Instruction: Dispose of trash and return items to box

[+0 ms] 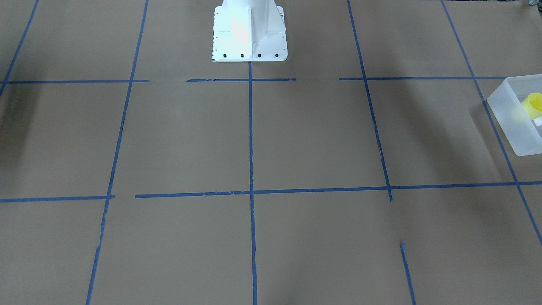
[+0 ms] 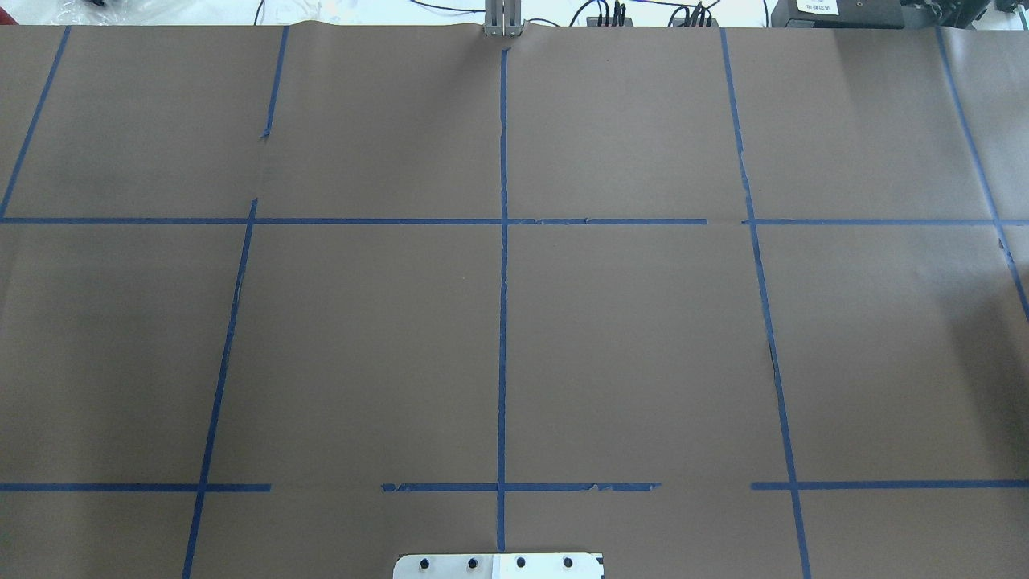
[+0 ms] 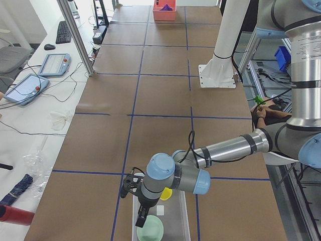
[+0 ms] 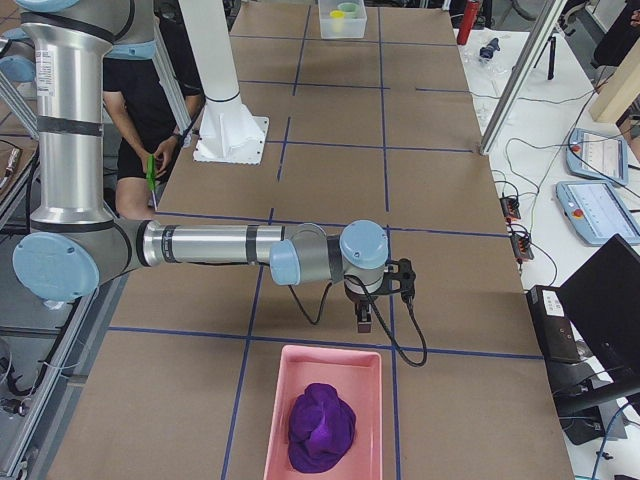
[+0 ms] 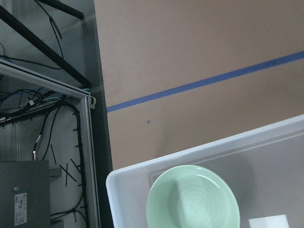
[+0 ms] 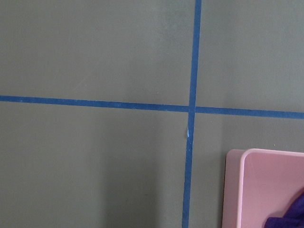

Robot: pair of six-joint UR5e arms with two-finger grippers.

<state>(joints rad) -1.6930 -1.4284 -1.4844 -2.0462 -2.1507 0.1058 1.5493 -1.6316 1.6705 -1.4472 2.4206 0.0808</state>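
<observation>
The frosted white box (image 3: 178, 217) stands at the table's end on my left. The yellow cup (image 3: 166, 194) and the mint-green bowl (image 3: 150, 229) lie inside it. The left wrist view looks down on the bowl (image 5: 192, 199) inside the box's corner (image 5: 142, 168). The front view shows the cup (image 1: 534, 103) in the box (image 1: 510, 127). My left gripper (image 3: 142, 217) hangs over the box above the bowl; I cannot tell whether it is open or shut. My right gripper (image 4: 365, 322) hovers just short of the pink tray; its state cannot be told either.
A pink tray (image 4: 330, 352) holding a crumpled purple cloth (image 4: 322, 425) sits at the table's end on my right; its corner (image 6: 266, 190) shows in the right wrist view. A white label (image 5: 268, 222) lies in the box. An operator (image 4: 150, 110) stands behind the robot's white base (image 1: 250, 29).
</observation>
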